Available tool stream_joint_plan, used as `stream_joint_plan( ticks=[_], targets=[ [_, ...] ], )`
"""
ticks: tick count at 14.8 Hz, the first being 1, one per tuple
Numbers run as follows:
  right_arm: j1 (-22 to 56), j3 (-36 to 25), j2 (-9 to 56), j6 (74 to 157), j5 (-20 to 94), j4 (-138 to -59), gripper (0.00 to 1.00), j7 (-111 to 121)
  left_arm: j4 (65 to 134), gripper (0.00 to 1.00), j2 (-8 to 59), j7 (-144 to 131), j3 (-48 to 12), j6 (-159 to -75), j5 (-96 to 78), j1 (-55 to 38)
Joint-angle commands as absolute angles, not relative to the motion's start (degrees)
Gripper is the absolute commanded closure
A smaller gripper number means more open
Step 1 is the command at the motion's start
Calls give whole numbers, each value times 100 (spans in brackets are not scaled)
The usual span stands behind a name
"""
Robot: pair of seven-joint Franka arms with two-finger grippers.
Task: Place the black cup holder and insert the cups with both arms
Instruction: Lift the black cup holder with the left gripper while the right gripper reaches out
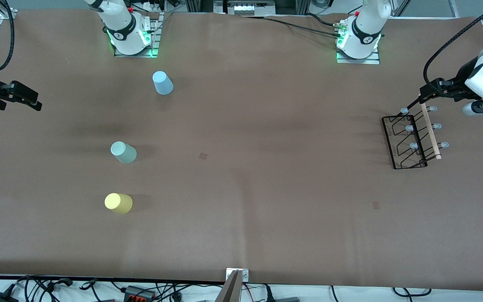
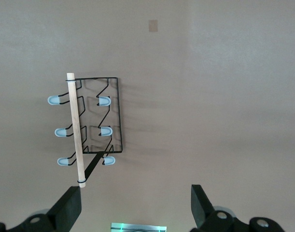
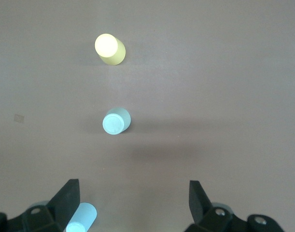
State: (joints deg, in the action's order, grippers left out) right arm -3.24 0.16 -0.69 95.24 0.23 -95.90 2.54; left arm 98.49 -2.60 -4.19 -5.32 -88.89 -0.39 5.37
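Three cups (image 1: 123, 152), brown table (image 1: 241, 209), rack (image 1: 409, 140)

Left arm: white, reaching from its base out past the left arm's end of the table, wrist bent back inward.
Left end effector (image 2: 135, 205): black, raised above the table, fingers spread wide.
Right arm: mostly out of view.
Right end effector (image 3: 134, 203): black, held over the table's right-arm end, fingers wide apart.
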Motion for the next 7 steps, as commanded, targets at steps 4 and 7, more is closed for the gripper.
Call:
stream_joint_plan(
  ticks=[4, 7],
  targets=[
    [-290, 0, -202, 9475, -9, -9694, 0, 325, 9976, 0, -404, -457, -527, -8921, -97, 554],
    [-299, 0, -193, 9483, -9, -9668, 0, 325, 9984, 0, -352, -457, -475, -8991, -105, 554]
  ],
)
